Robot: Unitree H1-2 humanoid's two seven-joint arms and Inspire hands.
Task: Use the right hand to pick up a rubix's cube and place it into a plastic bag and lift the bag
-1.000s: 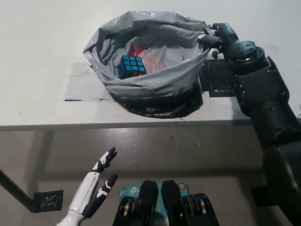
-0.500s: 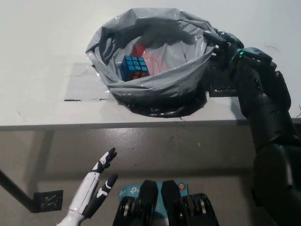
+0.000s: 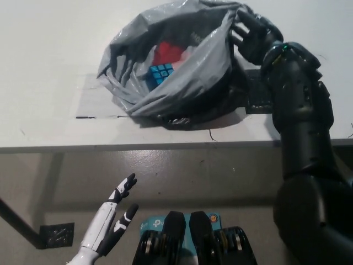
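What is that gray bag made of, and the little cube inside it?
The bag looks like thin gray plastic film: it crinkles and shines where light hits the folds. The cube seems to be hard plastic, with flat blue squares split by dark lines. The black right hand grips the bag's rim.

Some text — "tp" legible on the teal device here.

White table [image 3: 49, 130] over a dull floor [image 3: 231, 182], black bracket [image 3: 55, 234] below.

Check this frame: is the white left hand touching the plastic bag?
No, the left hand hangs open below the table edge, well apart from the plastic bag, whose rim the right hand grips.
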